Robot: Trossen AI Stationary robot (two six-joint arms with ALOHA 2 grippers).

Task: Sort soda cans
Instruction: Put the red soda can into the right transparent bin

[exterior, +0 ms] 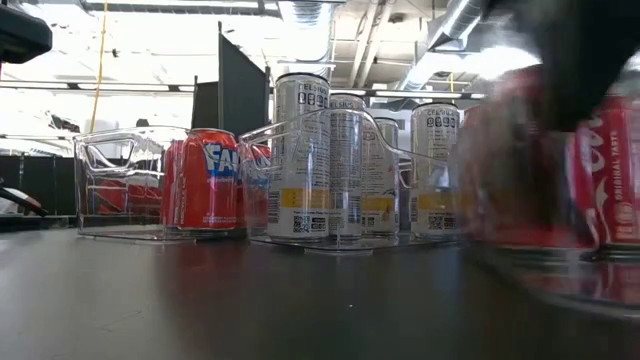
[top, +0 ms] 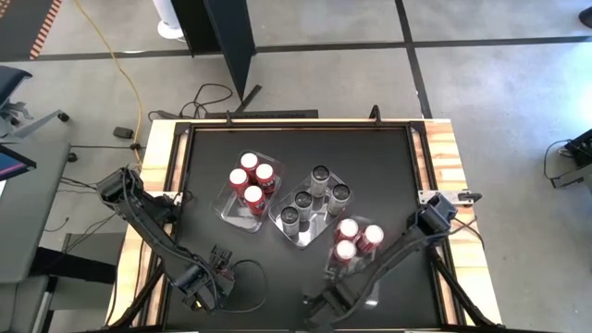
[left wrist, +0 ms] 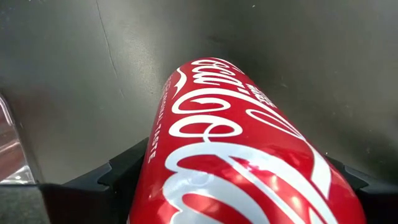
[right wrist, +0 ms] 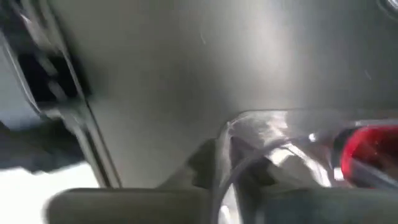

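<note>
Three clear trays stand on the black table. The far-left tray [top: 242, 205] holds several red soda cans [top: 252, 178]. The middle tray [top: 305, 233] holds several silver cans [top: 310, 202]. The right tray [top: 335, 261] holds three red cans [top: 356, 239]. Near the table's front left, my left gripper [top: 205, 276] points down and is shut on a red can [left wrist: 249, 137], which its own body hides in the high view. My right gripper [top: 331, 285] is at the right tray's near corner, its fingers close together on the tray's wall; the low view shows it blurred [exterior: 585, 60]. My left gripper pinches the red can's round side [left wrist: 158, 155] between its two fingers [left wrist: 127, 171], coming from above. The can reaches away below the gripper, upright; whether its bottom rests on the table does not show. My right gripper has the right tray's clear wall near a corner [right wrist: 225, 165] between its fingers [right wrist: 137, 202], slanting down from the near side. The view is blurred. The tray rests on the table with its cans upright.
Raised wooden rails [top: 444, 157] frame the black table. A loose cable [top: 242, 268] lies beside my left gripper. Bare table [top: 268, 296] lies along the near edge between the two grippers, and more [top: 370, 153] at the far right.
</note>
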